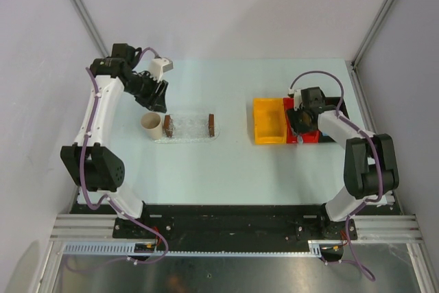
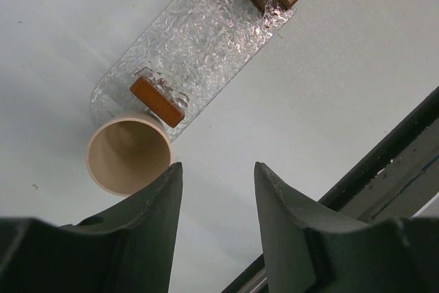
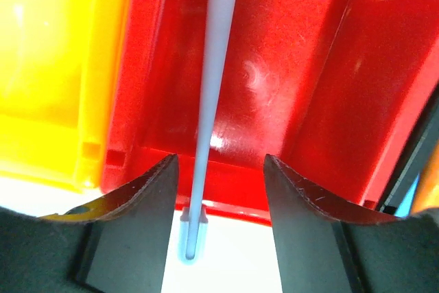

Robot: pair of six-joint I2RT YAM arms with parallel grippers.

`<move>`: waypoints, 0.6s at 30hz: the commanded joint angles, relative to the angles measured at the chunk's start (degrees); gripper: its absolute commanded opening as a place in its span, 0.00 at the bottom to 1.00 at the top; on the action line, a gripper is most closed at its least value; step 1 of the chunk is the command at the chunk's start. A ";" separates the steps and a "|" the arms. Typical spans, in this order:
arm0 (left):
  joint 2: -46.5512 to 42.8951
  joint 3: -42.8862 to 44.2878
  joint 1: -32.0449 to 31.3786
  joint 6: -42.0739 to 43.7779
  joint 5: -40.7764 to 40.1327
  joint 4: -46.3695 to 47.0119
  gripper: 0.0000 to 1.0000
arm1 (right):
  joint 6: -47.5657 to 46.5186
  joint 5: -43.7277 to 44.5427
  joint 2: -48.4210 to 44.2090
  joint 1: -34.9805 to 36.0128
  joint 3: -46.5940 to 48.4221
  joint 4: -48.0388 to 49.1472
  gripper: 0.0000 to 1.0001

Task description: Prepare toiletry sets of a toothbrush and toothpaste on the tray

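In the red bin (image 3: 288,66), on the right side of the bench (image 2: 329,66), the toothbrush (image 3: 209,101) lies lengthwise. Its near end pokes over the bin's front rim, above the white surface.

Risks from here, as we judge them:
- The shaft is thin and sits off centre in the gap, nearer one finger. A close from this position may push or roll it sideways rather than pinch it.
- The brush bridges the rim, so a touch on the overhanging end could tip it like a lever.
- The fingers stand close to the bin's front wall. If they go low they may catch the rim and drag the red bin against the yellow bin (image 3: 48,66) beside it.
- A slim, smooth handle may swivel in the grip on the way to the tray (image 2: 199,39).
- The beige cup (image 2: 127,156) crowds the tray's end by one wooden block (image 2: 157,101), so a long brush set down there could knock it.

Right tool (image 3: 219,162): the jaws are parted to roughly mid-width and straddle the shaft with daylight on both sides. It is released and grips nothing.

Left tool (image 2: 218,169): likewise parted and empty. It hangs above the bench near the cup and touches neither cup nor tray.

The tray carries no set yet. We cannot make out any toothpaste in these views.
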 commanded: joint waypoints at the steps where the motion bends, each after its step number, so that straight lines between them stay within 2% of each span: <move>1: -2.27 -0.28 0.00 0.58 2.95 0.67 0.51 | 0.73 -3.56 -5.48 -1.01 2.91 -0.70 0.59; 10: -2.97 -1.33 0.00 0.67 2.69 0.94 0.51 | 0.91 -4.71 -11.46 -4.26 5.99 -2.81 0.61; 18: -3.15 -1.60 -0.08 0.67 2.95 1.11 0.51 | -1.10 -5.85 -14.28 -12.34 8.01 -4.31 0.62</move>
